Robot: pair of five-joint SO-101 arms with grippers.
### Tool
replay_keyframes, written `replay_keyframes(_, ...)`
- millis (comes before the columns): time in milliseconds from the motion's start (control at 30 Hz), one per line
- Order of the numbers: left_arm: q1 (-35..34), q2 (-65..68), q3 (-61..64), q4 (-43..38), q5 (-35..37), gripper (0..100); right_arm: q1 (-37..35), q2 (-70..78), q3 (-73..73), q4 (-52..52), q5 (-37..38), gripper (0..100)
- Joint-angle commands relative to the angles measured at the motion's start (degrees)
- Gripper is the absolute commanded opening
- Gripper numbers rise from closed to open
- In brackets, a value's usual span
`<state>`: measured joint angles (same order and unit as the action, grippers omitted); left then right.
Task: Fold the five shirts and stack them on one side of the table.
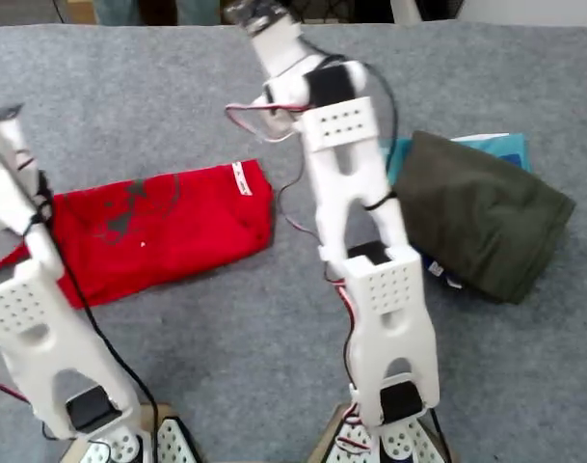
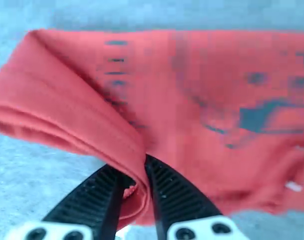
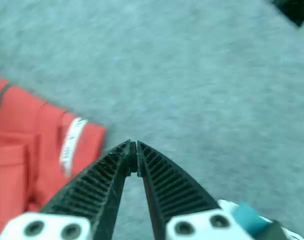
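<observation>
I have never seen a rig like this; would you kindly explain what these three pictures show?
These are two small white robot arms at a grey table. One picture looks down from a fixed camera above; the other two come from a camera on each arm's wrist. On the table lie a red shirt and, apart from it, a folded dark green shirt on top of a teal one. The left arm's fingers are pinched on a fold of the red shirt. The right arm's fingers are shut on nothing, above the table near the shirt's white label.
</observation>
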<state>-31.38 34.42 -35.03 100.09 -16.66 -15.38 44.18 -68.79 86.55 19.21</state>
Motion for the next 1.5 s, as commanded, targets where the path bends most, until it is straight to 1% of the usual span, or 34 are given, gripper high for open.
replay_keyframes(0, 7.4, -11.3, 5.6, 0.7, 3.4, 3, 5.4, -4.5, -6.0, -0.4, 0.1, 1.8)
replay_keyframes(100, 13.8, -14.6, 10.1, 0.6, 9.5, 3, 10.5, -4.5, -11.1, 1.6, 0.1, 1.8)
replay_keyframes(200, 19.3, -14.7, 10.9, 0.5, 16.3, 3, 14.5, -4.5, -16.5, 4.1, 0.4, 1.8)
replay_keyframes(267, 22.6, -14.7, 11.4, -1.8, 19.0, 3, 16.2, -4.3, -19.9, 6.0, 3.7, 1.8)
replay_keyframes(400, 29.1, -14.8, 10.0, -6.0, 20.7, 3, 18.5, -4.3, -25.0, 9.4, 7.3, 1.8)
replay_keyframes(567, 37.1, -14.8, 9.4, -7.5, 24.2, 3, 19.4, -4.4, -26.9, 10.3, 7.3, 1.8)
replay_keyframes(700, 42.0, -14.7, 9.3, -8.0, 24.5, 3, 20.1, -4.4, -26.9, 10.3, 7.3, 1.8)
replay_keyframes(800, 43.9, -14.7, 9.8, -10.6, 26.5, 3, 21.4, -4.5, -26.9, 10.2, 7.3, 1.8)
replay_keyframes(900, 45.1, -14.7, 9.9, -13.0, 26.8, 3, 22.4, -4.6, -26.9, 9.8, 7.3, 1.8)
replay_keyframes(1100, 47.6, -14.2, 9.9, -13.2, 26.9, 3, 22.4, -4.6, -27.0, 9.8, 7.3, 1.8)
replay_keyframes(1200, 47.6, -12.1, 8.8, -13.5, 28.0, 3, 22.4, -4.6, -27.0, 9.8, 7.3, 1.8)
replay_keyframes(1467, 47.7, -7.3, 4.4, -13.5, 28.4, 3, 22.3, -4.6, -27.0, 9.9, 7.3, 1.8)
